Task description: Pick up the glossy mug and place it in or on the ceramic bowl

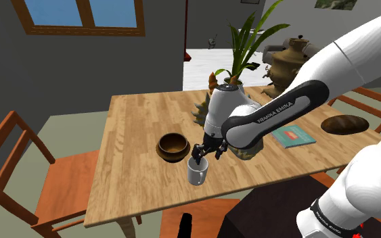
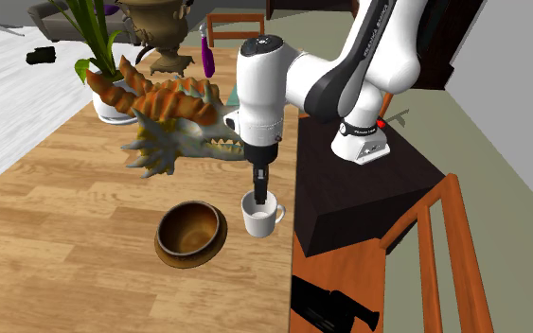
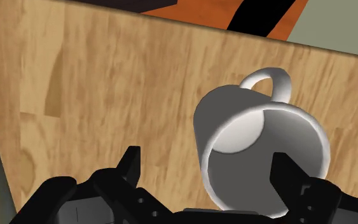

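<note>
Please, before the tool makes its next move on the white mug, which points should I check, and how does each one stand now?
1. The tool is open: ok, its fingers stand apart.
2. Fingers astride the wall of the white mug: ok, one over the opening, one outside.
3. Mug clasped: not ok, the outer finger is apart from the wall.
4. Mug upright on the table: ok.
5. The brown bowl is empty and beside the mug: ok.
6. Fingers low enough past the rim: cannot tell.
</note>
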Controlling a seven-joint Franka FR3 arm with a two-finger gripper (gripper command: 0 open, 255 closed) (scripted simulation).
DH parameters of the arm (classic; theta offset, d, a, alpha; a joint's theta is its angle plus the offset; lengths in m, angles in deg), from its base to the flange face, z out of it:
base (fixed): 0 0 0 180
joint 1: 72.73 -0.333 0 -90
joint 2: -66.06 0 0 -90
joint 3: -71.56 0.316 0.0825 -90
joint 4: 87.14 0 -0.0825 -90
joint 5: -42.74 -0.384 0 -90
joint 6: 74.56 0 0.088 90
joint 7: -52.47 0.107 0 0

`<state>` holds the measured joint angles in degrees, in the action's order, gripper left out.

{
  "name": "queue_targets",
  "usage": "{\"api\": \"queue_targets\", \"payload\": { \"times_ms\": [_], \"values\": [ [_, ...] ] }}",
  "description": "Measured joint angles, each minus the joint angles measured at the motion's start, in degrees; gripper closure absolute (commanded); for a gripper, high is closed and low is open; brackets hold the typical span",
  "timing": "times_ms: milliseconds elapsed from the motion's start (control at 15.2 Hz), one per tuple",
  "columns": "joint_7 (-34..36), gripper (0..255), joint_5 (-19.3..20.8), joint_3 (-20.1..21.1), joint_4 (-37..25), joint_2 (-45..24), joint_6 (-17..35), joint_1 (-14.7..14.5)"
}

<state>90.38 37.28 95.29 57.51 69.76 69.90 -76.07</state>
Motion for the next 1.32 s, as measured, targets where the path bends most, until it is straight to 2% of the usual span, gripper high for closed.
{"api": "queue_targets", "payload": {
  "times_ms": [396,792,858,1320],
  "values": [
    [2.39,0,3.24,0.10,0.23,-5.12,5.00,0.19],
    [2.67,0,3.61,0.07,0.24,-5.63,5.53,0.18],
    [2.67,255,3.61,0.07,0.24,-5.63,5.53,0.18],
    [2.67,255,3.61,0.07,0.25,-5.64,5.53,0.18]
  ]
}}
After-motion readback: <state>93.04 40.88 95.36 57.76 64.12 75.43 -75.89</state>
